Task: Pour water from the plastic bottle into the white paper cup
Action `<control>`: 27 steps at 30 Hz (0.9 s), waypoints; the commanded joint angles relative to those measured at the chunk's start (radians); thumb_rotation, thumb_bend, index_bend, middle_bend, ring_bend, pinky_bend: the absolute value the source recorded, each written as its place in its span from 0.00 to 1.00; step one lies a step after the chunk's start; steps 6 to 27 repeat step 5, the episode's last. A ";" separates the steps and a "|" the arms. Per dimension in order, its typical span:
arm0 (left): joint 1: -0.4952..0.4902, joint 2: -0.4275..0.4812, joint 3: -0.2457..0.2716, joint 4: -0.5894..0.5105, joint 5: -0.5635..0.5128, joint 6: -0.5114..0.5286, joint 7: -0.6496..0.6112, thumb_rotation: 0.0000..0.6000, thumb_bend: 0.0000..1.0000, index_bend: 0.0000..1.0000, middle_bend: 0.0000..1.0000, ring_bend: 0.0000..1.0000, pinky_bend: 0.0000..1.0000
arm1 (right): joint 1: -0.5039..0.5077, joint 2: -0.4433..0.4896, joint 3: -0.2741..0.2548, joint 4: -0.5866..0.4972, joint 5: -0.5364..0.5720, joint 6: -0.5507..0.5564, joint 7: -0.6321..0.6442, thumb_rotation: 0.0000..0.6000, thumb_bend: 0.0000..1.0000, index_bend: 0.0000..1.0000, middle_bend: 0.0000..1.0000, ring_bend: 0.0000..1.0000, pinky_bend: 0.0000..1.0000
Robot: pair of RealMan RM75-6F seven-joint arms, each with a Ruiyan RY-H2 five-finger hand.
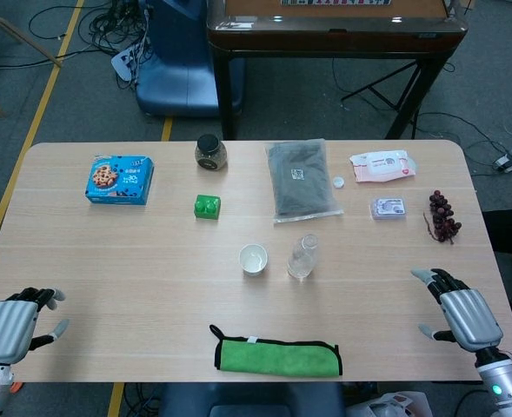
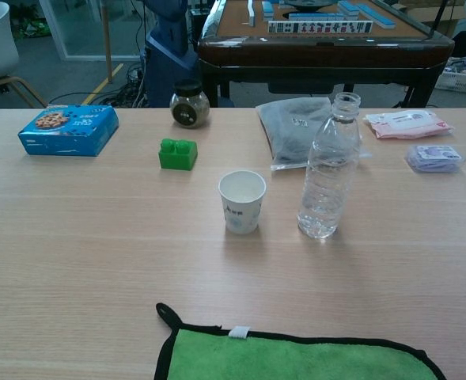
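Note:
The clear plastic bottle (image 1: 302, 257) (image 2: 328, 169) stands upright and uncapped near the table's middle, with a little water at its bottom. Just to its left stands the white paper cup (image 1: 253, 259) (image 2: 242, 201), upright. My right hand (image 1: 464, 312) hovers over the table's near right corner, fingers spread and holding nothing, far from the bottle. At the near left corner my left hand (image 1: 14, 321) is also empty with fingers apart. Neither hand shows in the chest view.
A green cloth (image 1: 277, 355) lies at the front edge. Behind the cup are a green block (image 1: 207, 207), a dark jar (image 1: 210, 151), a grey bag (image 1: 301, 179), and the bottle cap (image 1: 337, 182). A blue cookie box (image 1: 120, 179) sits left; wipes (image 1: 381, 164), a small packet (image 1: 388, 207) and grapes (image 1: 442, 215) right.

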 commanded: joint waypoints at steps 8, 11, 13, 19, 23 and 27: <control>-0.007 0.006 0.002 -0.008 0.000 -0.015 0.010 1.00 0.20 0.43 0.52 0.40 0.55 | -0.016 0.036 0.013 -0.013 0.018 -0.008 0.025 1.00 0.00 0.17 0.21 0.13 0.34; -0.007 0.006 0.002 -0.008 0.000 -0.015 0.010 1.00 0.20 0.43 0.52 0.40 0.55 | -0.016 0.036 0.013 -0.013 0.018 -0.008 0.025 1.00 0.00 0.17 0.21 0.13 0.34; -0.007 0.006 0.002 -0.008 0.000 -0.015 0.010 1.00 0.20 0.43 0.52 0.40 0.55 | -0.016 0.036 0.013 -0.013 0.018 -0.008 0.025 1.00 0.00 0.17 0.21 0.13 0.34; -0.007 0.006 0.002 -0.008 0.000 -0.015 0.010 1.00 0.20 0.43 0.52 0.40 0.55 | -0.016 0.036 0.013 -0.013 0.018 -0.008 0.025 1.00 0.00 0.17 0.21 0.13 0.34; -0.007 0.006 0.002 -0.008 0.000 -0.015 0.010 1.00 0.20 0.43 0.52 0.40 0.55 | -0.016 0.036 0.013 -0.013 0.018 -0.008 0.025 1.00 0.00 0.17 0.21 0.13 0.34; -0.007 0.006 0.002 -0.008 0.000 -0.015 0.010 1.00 0.20 0.43 0.52 0.40 0.55 | -0.016 0.036 0.013 -0.013 0.018 -0.008 0.025 1.00 0.00 0.17 0.21 0.13 0.34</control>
